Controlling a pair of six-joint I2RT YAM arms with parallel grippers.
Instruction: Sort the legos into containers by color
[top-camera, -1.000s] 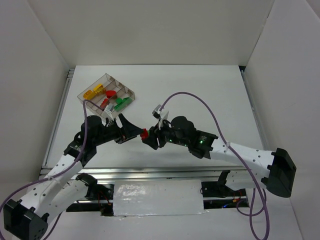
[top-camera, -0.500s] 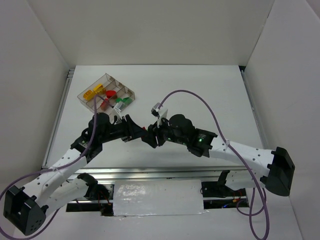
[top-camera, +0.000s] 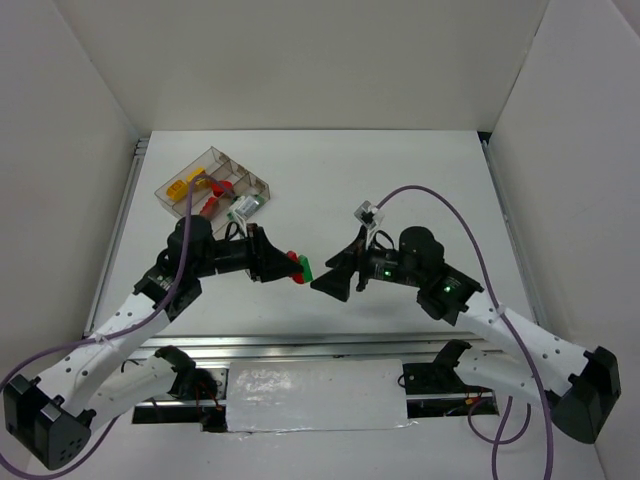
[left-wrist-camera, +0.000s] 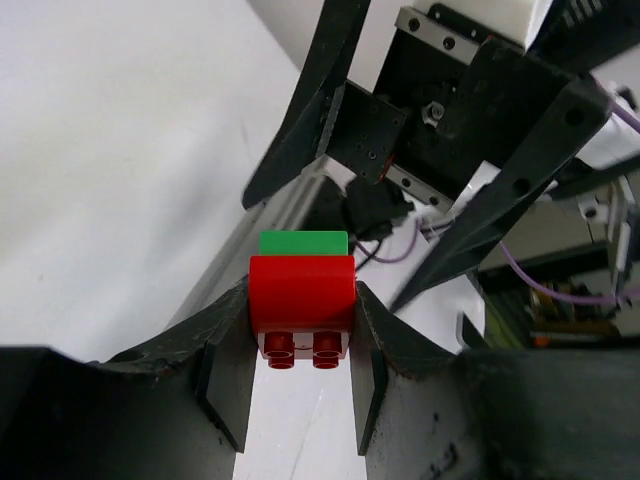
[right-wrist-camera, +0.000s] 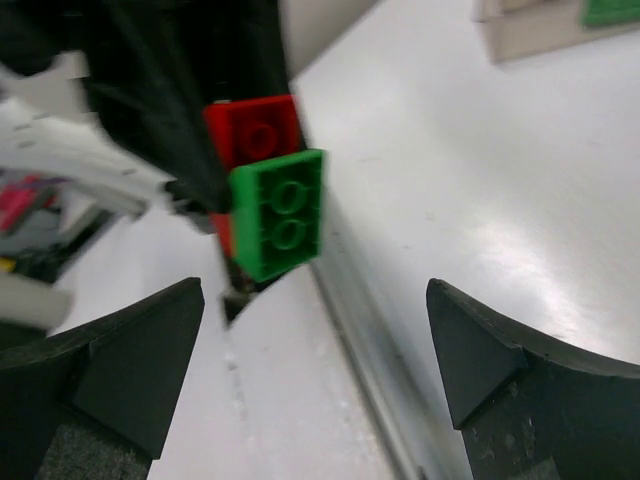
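Where the two arms meet at the middle of the overhead view, your left gripper is clamped on a glossy red brick with a green brick stuck to its far face. Your right gripper faces them, fingers spread wide and holding nothing. At upper left, the clear three-slot tray holds more bricks in yellow, red and green.

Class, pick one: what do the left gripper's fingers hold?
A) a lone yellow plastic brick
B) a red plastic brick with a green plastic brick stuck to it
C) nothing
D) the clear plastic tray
B: the left gripper is shut on the red plastic brick, and the green plastic brick is joined to its far face.
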